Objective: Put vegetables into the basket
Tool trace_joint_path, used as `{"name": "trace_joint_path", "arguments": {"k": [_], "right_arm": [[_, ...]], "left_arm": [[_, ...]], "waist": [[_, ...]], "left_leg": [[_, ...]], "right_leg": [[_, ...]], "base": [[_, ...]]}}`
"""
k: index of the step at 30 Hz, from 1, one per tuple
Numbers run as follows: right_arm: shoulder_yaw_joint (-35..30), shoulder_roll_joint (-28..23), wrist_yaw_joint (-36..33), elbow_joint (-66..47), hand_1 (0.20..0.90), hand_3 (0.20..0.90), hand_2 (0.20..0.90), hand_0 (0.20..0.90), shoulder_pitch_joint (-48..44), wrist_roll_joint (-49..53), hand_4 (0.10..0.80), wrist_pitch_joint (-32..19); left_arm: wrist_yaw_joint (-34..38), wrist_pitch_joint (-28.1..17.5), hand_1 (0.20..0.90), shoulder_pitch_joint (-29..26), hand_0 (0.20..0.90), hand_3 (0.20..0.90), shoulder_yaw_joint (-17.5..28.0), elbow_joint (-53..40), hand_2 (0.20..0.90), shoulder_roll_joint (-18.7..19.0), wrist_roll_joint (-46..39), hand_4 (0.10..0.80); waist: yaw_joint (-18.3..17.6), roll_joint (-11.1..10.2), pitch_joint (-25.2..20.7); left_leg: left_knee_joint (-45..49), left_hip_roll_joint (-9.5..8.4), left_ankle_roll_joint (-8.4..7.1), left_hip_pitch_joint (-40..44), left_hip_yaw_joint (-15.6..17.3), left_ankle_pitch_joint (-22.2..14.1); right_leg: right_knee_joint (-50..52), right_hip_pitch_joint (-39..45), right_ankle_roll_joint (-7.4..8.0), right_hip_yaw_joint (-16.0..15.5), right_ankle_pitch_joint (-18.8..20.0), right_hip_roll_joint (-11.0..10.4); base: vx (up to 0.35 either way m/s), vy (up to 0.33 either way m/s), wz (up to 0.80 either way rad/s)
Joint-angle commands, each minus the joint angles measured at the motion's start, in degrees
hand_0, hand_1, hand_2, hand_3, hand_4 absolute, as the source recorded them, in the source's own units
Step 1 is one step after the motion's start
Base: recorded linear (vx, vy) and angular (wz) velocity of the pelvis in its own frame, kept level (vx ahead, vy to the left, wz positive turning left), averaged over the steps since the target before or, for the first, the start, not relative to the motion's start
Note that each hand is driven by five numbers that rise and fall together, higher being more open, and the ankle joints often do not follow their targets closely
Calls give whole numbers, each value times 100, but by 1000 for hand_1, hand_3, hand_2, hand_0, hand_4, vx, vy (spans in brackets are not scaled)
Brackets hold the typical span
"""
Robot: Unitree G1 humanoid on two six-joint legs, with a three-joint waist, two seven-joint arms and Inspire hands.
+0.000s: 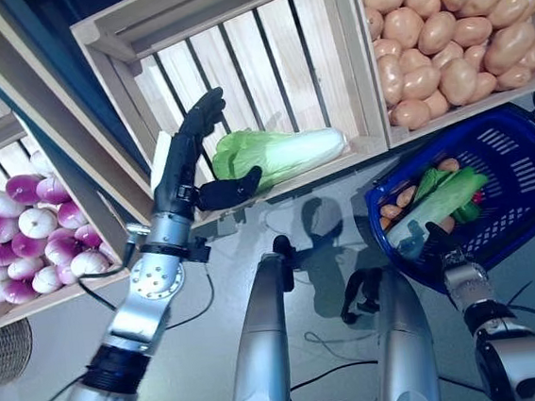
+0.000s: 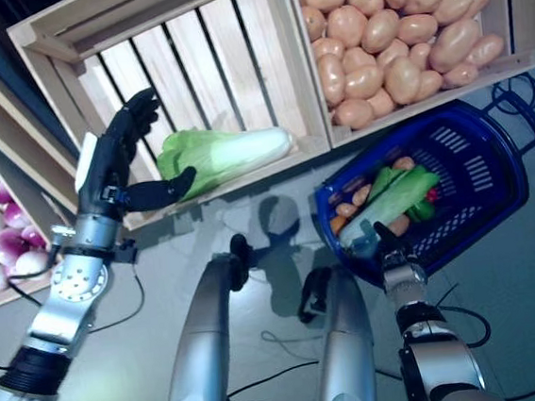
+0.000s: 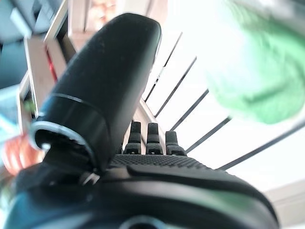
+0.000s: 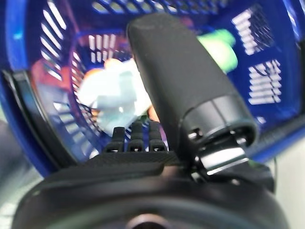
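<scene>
My left hand (image 1: 188, 161) is open in front of the middle wooden crate (image 1: 235, 61), its fingers straight and its thumb reaching toward the leafy end of a napa cabbage (image 1: 282, 152) that lies on the crate's slats. The hand is just left of the cabbage; I cannot tell whether it touches it. The cabbage also shows as a green blur in the left wrist view (image 3: 257, 81). The blue basket (image 1: 521, 176) stands on the floor at the right with a napa cabbage (image 1: 443, 198), potatoes and a red piece in it. My right hand (image 1: 437, 236) moves, open, at the basket's near rim (image 4: 28, 109).
A crate of potatoes (image 1: 450, 31) stands right of the middle crate, just above the basket. A crate of purple-and-white turnips (image 1: 34, 232) stands at the left. A woven basket edge (image 1: 3, 354) shows at the lower left on the grey floor.
</scene>
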Motion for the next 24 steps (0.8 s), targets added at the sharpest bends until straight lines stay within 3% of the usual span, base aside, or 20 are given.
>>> {"name": "trace_joint_path", "arguments": {"k": [1, 6, 10, 17, 24], "right_arm": [[-104, 183, 429, -640, 900, 900, 900, 900, 699, 105, 800, -549], [-28, 321, 1080, -1104, 900, 900, 900, 900, 1351, 246, 800, -854], [103, 308, 1203, -1379, 900, 900, 900, 900, 1594, -76, 800, -888], [444, 202, 1450, -1206, 900, 900, 900, 900, 1568, -226, 800, -625], [581, 93, 1771, -1108, 900, 900, 900, 900, 1438, -148, 800, -602]], "left_arm": [[432, 31, 900, -521, 900, 900, 606, -602, 900, 131, 669, 800], [440, 306, 900, -607, 900, 900, 635, -310, 900, 317, 1084, 800], [423, 780, 900, -1024, 900, 900, 328, 211, 900, 660, 1458, 800], [199, 983, 900, -1915, 900, 900, -620, 1046, 900, 899, 1850, 800], [-431, 1276, 900, -2421, 900, 900, -1295, 1626, 900, 785, 1639, 800]], "waist": [[-225, 35, -18], [-392, -36, -18], [-582, -121, -18], [-759, -190, -18], [-873, -215, -18]], "left_leg": [[590, 83, 295, 650, 428, -1284], [433, 137, 256, 756, 492, -1258], [224, 246, 198, 839, 529, -1154], [-51, 371, 123, 931, 605, -1001], [-195, 443, 106, 933, 701, -978]], "right_leg": [[-773, 111, 12, 40, 1150, 157], [-926, 185, 25, 122, 1157, 193], [-1161, 276, 23, 125, 1189, 228], [-1423, 353, 22, 215, 1245, 289], [-1549, 327, 45, 260, 1307, 326]], "base": [[-10, 82, -23], [-13, 44, -11], [-40, 36, -12], [-20, 5, -6], [-7, 11, -3]]}}
